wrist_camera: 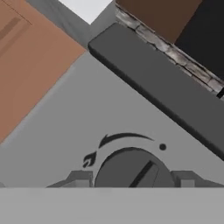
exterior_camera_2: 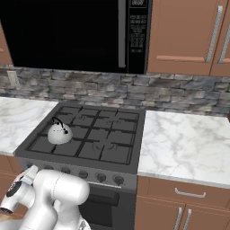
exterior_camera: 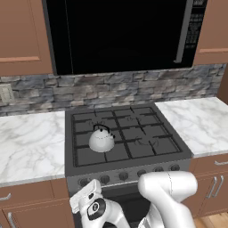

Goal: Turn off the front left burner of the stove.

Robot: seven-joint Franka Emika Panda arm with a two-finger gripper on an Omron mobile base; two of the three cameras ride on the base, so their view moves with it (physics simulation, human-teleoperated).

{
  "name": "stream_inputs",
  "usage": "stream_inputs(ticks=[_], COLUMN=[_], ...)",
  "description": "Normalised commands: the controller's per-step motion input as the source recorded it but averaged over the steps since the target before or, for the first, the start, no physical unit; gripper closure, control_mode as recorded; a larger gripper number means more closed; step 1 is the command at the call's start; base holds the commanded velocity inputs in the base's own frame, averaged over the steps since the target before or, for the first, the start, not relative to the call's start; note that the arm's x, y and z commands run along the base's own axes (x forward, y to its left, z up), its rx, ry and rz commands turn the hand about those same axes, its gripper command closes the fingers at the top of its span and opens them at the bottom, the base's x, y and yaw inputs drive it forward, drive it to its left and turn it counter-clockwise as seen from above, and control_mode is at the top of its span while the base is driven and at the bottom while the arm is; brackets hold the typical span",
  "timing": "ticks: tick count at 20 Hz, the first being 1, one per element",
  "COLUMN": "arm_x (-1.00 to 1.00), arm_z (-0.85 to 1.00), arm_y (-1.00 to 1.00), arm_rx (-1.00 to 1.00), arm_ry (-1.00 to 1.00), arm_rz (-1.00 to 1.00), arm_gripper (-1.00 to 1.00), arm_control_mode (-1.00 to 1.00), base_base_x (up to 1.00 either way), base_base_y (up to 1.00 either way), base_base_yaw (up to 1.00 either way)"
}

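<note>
risk: gripper (wrist_camera: 131,183) sits right at a knob (wrist_camera: 133,169); if the grip lands off-centre on the knob's ridge, fingers may slip and leave the flame on
risk 2: knobs look alike along the stove (exterior_camera: 129,171) front; this one seems the far-left one, but whether it drives the front left burner is a guess, wrong pick would leave that burner lit
jaws: spread, one fingertip (wrist_camera: 78,179) each side of the knob, apparently straddling it; holding nothing; contact with the knob cannot be told
knob: between the tips, dead ahead, ridge tilted; flame icon and dot mark just beyond it on the panel
front left burner (exterior_camera: 95,152): above and beyond the jaws, past the panel edge
kettle (exterior_camera: 101,139): on the left grates, on top of the front left burner, beyond the jaws
microwave (exterior_camera: 120,33): farthest, high above
</note>
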Motion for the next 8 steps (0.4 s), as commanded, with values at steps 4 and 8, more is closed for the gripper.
stream_inputs(ticks=[4, 8], arm_x=[0.64, 0.66], arm_z=[0.18, 0.19], arm_y=[0.0, 0.0], arm_rx=[0.2, 0.2], arm_ry=[-0.03, -0.01], arm_rz=[-0.01, -0.02], arm_gripper=[1.0, 1.0], arm_control_mode=[-1.0, -1.0], base_base_x=[0.0, 0.0], base_base_y=[0.0, 0.0], base_base_yaw=[0.0, 0.0])
